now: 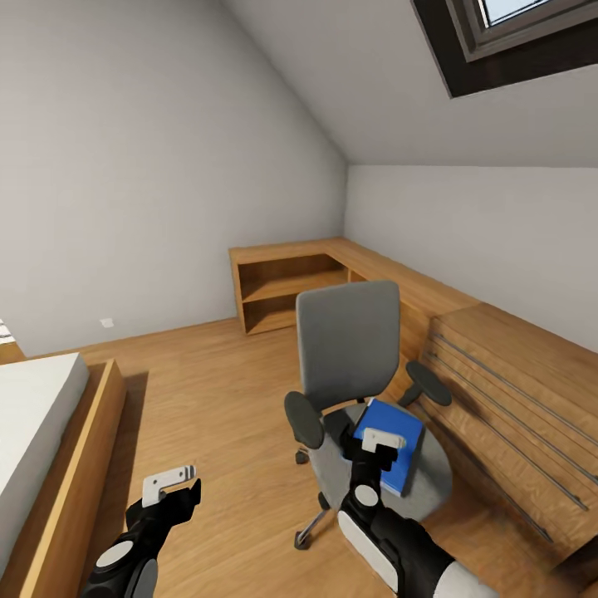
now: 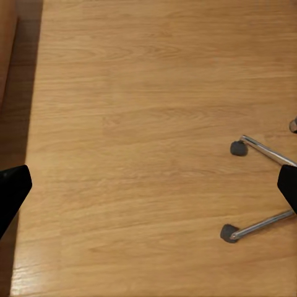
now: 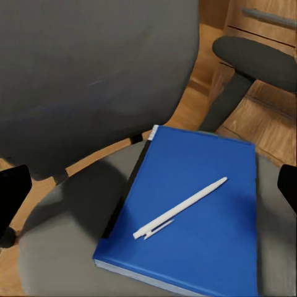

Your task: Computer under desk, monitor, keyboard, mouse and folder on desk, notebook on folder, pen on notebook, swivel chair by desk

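The right end effector hovers above the swivel chair, fingers spread wide and holding nothing. Just beyond it, the blue folder lies flat on the grey seat, with the white pen resting diagonally on top. The left end effector hangs over bare wood floor, seemingly released. A wooden drawer unit stands behind.

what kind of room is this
Probably an attic bedroom: a bed at one side, a sloped ceiling with a skylight, and a swivel chair by low wooden shelving.
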You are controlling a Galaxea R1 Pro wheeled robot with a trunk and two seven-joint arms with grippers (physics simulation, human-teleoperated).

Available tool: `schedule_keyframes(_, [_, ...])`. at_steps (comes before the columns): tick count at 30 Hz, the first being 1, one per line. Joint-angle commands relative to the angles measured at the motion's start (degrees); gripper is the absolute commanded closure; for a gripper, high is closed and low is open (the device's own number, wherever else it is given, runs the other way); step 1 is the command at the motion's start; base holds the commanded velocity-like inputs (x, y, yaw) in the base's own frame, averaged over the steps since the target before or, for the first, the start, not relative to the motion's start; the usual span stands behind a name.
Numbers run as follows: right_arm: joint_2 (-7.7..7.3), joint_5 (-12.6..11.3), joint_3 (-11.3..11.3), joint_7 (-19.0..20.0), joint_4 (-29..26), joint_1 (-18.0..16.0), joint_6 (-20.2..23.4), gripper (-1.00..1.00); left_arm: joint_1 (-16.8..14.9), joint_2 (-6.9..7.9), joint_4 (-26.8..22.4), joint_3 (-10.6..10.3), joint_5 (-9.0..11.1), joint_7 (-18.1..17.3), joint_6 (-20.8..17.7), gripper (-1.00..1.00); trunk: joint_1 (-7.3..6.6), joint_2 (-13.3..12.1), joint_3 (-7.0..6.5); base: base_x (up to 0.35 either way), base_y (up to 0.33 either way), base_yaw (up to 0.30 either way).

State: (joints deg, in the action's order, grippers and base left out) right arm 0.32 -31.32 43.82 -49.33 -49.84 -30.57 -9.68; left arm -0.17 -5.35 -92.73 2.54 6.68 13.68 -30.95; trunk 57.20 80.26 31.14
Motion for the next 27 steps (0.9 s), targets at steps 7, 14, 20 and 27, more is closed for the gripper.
schedule_keyframes(7, [-0.06, -0.6, -13.0, 12.9, 11.0, -6.8, 11.3, -1.0, -0.1, -0.05, -0.1, 1.5, 0.7, 0.3, -0.2, -1.0, 0.0, 0.0, 0.05, 0.0, 0.0, 0.0])
schedule_keyframes(14, [-0.01, -0.9, -16.6, 17.8, 20.4, -10.0, 13.9, -1.0, 0.0, -0.11, -0.1, 1.9, 0.8, 0.3, -0.1, -1.0, 0.0, 0.0, 0.05, 0.0, 0.0, 0.0])
schedule_keyframes(20, [0.8, -3.0, -16.6, 17.9, 21.4, -10.2, 14.0, -1.0, 0.0, -0.18, -0.1, 1.7, 0.8, 0.2, 0.2, -1.0, 0.0, 0.0, 0.05, 0.186, 0.0, 0.0])
schedule_keyframes(27, [1.5, -5.6, -16.6, 17.7, 21.6, -10.2, 14.3, -1.0, -0.1, -0.26, -0.1, 1.5, 0.8, 0.1, 0.1, -1.0, 0.0, 0.0, 0.05, 0.156, 0.0, 0.0])
